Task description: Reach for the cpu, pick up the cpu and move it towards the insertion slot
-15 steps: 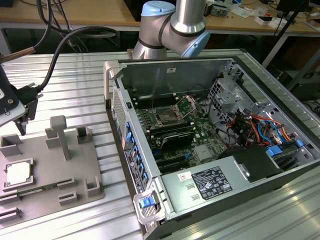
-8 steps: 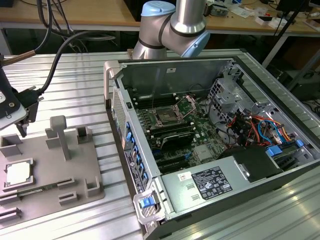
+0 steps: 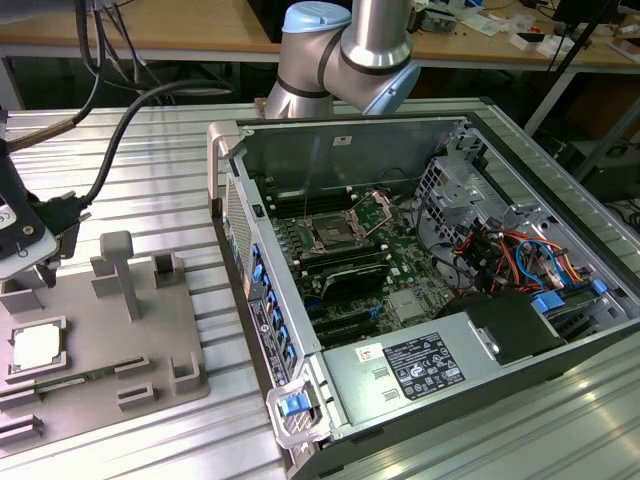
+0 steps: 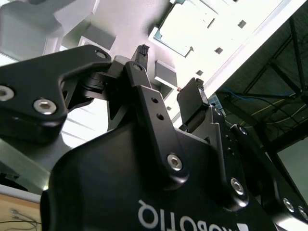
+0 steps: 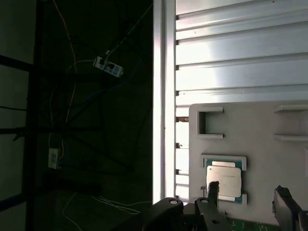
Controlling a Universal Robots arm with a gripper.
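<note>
- Closest to the lens in the second wrist view stand the fingertips [image 4: 142, 52] of my gripper [image 4: 168, 72]. The jaws are part open, the gap between them is bare, and I hold nothing.
- The cpu [image 5: 224, 182] lies flat, pale top up, in its recess near one edge of the tray [image 5: 260, 120].
- In the first wrist view one of the fingertips [image 5: 213, 190] overlaps the cpu's side and the other stands well past it. I judge that I hang over the chip without touching it, though I cannot tell my height from there.
- The step in hand, as I read it, is the reach. The pickup is not yet done, since the cpu is seated in the tray.
- Closing on it would call, I think, for a square descent with one finger on each side of the chip. It would also need a light squeeze on those thin edges, as the recess walls look to leave little room.
- For the lay of the route I go by the exterior view. My gripper [image 3: 42, 262] is at the exterior view's left edge, with the cpu [image 3: 37, 347] and the tray [image 3: 150, 340] below it.
- The slot [image 3: 330, 235] sits inside the open case [image 3: 228, 170], well apart toward the exterior view's right, with the case wall between.
- For the line-up of fingers to chip I go by the first wrist view, and for the empty gap by the second.
</note>
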